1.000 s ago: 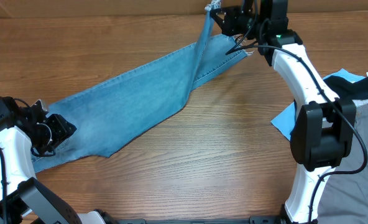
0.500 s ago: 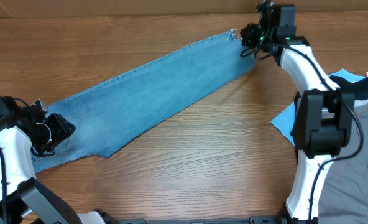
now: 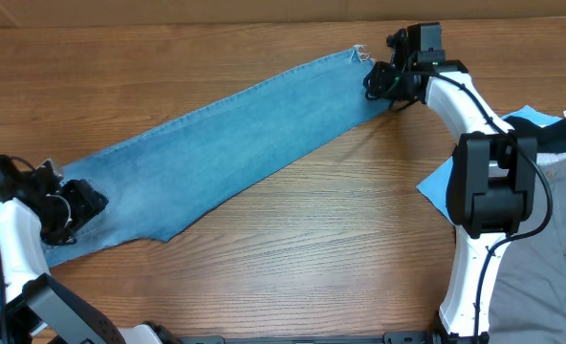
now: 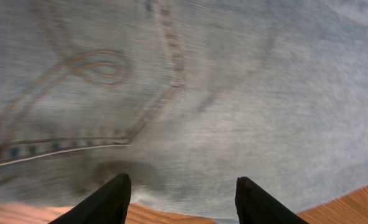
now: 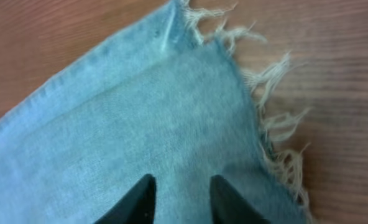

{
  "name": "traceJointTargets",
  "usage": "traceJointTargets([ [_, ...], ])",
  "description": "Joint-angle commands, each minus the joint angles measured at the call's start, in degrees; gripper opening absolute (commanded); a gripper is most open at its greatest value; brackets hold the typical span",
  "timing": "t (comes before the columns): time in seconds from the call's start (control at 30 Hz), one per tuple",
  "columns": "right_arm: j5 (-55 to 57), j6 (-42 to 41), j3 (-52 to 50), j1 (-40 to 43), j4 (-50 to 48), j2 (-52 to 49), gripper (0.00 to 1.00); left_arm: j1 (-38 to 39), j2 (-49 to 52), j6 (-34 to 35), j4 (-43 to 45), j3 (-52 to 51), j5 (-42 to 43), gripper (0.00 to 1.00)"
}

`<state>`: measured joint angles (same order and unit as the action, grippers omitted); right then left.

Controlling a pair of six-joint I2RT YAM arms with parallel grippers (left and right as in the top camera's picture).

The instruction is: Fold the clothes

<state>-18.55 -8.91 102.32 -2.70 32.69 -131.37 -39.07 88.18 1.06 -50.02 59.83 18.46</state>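
as jeans point(image 3: 235, 139) lie beneath them, left gripper point(image 4: 182, 182) and right gripper point(image 5: 182, 180) both gape; frayed hem point(image 5: 272, 106) ahead of right.

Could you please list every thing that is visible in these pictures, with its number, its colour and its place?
light-blue faded denim jeans: one, light blue, lying flat and slanting from the lower left to the upper right of the table; frayed hem at the upper right end
brown wooden table: one, brown, under everything
flat bright-blue piece: one, blue, right side; material unclear
black garment: one, black, right edge
grey fabric garment: one, grey, lower right corner
left gripper: one, black, open, over the pocket end of the jeans
right gripper: one, black, open, over the hem end
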Motion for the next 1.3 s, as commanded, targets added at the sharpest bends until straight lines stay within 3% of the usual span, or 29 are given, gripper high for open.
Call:
traceJointTargets([
  [0.0,-3.1,0.0,0.5,0.6,2.2,7.0,0.40,-0.9,-0.1,-0.7,0.0,1.1,-0.8,0.56],
  [0.3,1.8,0.0,0.5,1.0,5.9,12.0,0.67,-0.7,-0.1,1.3,0.1,1.1,-1.0,0.59],
  [0.8,2.8,0.4,0.5,3.6,2.9,3.3,0.67,-0.7,-0.1,0.7,-1.6,1.1,-0.1,0.62],
  [1.0,-3.5,2.1,0.5,3.3,8.8,5.2,0.67,-7.0,-0.1,8.4,2.6,1.7,-1.6,0.61],
  [1.13,-10.4,4.5,0.5,2.7,12.5,9.2,0.69,-10.8,-0.1,6.2,4.2,2.6,0.8,0.65],
  [1.27,-9.7,4.4,0.5,0.9,13.7,12.2,0.71,-11.6,-0.1,5.1,3.7,4.8,-1.0,0.65],
])
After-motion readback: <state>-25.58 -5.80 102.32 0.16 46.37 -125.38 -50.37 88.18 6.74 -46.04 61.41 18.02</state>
